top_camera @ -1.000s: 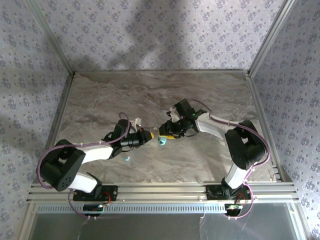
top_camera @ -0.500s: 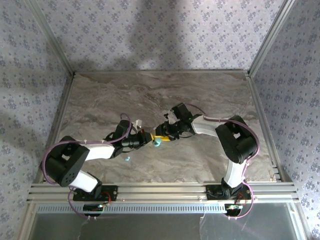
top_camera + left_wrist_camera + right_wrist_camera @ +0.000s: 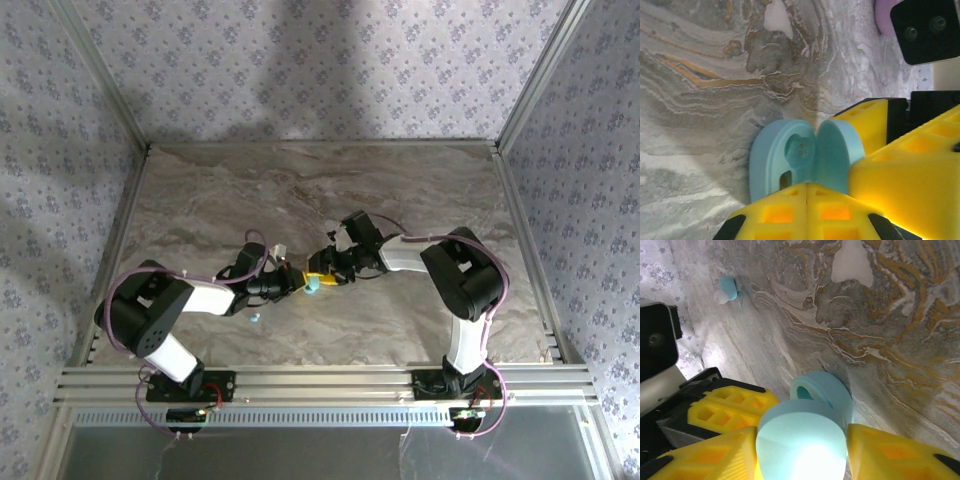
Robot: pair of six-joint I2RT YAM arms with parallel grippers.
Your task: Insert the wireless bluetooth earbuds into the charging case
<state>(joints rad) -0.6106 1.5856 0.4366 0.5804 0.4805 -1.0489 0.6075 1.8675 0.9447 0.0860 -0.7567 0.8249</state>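
Far left on the worktop (image 3: 400,190), you had one light blue earbud (image 3: 254,317) lying loose, apart from the case. In the right wrist view it showed a whitish tip. Just right of it, your left gripper (image 3: 292,283) had its jaws clenched together on nothing, their yellow tips against the near edge of the blue charging case (image 3: 313,286). The case rested on the worktop between your two grippers. It was open, and one socket (image 3: 800,147) showed two small contact pins. Right of that, your right gripper (image 3: 323,273) was opening around the raised lid (image 3: 800,440) of the case, with one yellow finger on each side of it.
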